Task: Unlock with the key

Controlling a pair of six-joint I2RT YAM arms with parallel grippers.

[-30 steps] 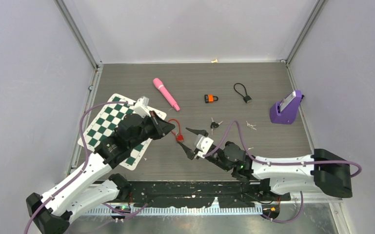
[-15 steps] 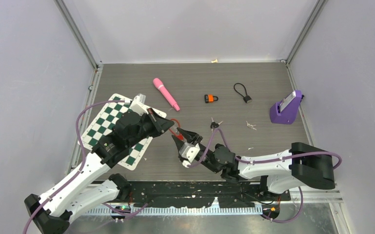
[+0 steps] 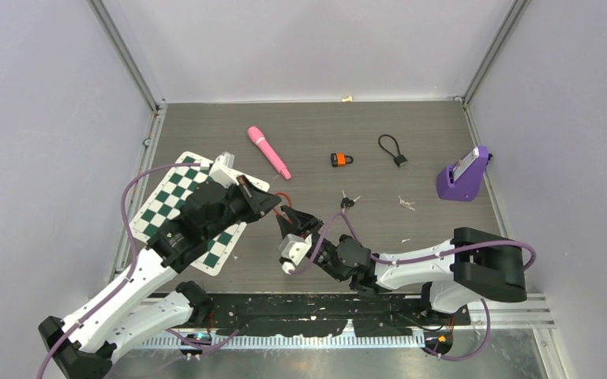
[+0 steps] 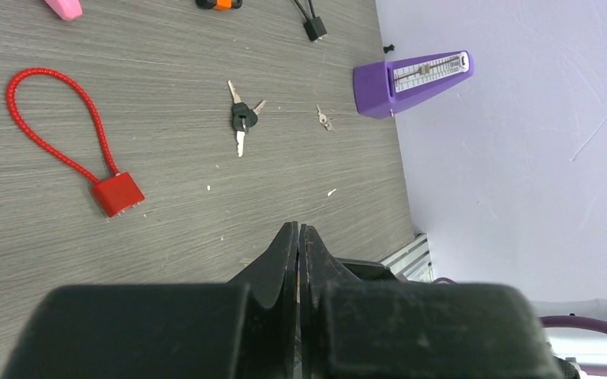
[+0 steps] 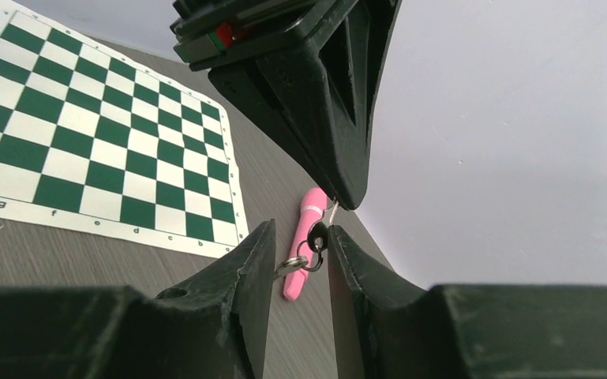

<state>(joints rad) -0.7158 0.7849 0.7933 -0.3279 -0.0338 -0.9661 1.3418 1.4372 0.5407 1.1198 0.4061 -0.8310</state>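
the grey worktop (image 3: 434,237) carries every loose thing laid out flat and apart from the rest, which we take as a layout that lets an arm pick one item at a time. the chequered mat (image 3: 166,207) lies at the left of the overhead view, partly under the left arm.

the two arms meet at the centre of that view. the left gripper (image 4: 297,230) has its jaws pressed together on the top of the key bunch (image 5: 316,237), holding it in the air so the black-headed key and its ring hang free below the tip. we judge this to be an offer for the other arm to take a hold better suited to a keyhole. the right gripper (image 5: 300,229) has its jaws apart, one on each side of the hanging bunch and very close to it. whether they already press on it we cannot tell.

the purple block (image 3: 464,175) stands at the right edge and the pink stick (image 3: 268,151) lies in the upper middle. the red cable lock (image 4: 117,193) lies closed at the left of the left wrist view, nearest the jaws, so we guess it is the one to open. the black cable lock (image 3: 393,150) and orange padlock (image 3: 342,159) lie further up. spare keys (image 4: 240,120) and a tiny key (image 4: 324,119) lie between.

we see no box, tray or bowl.
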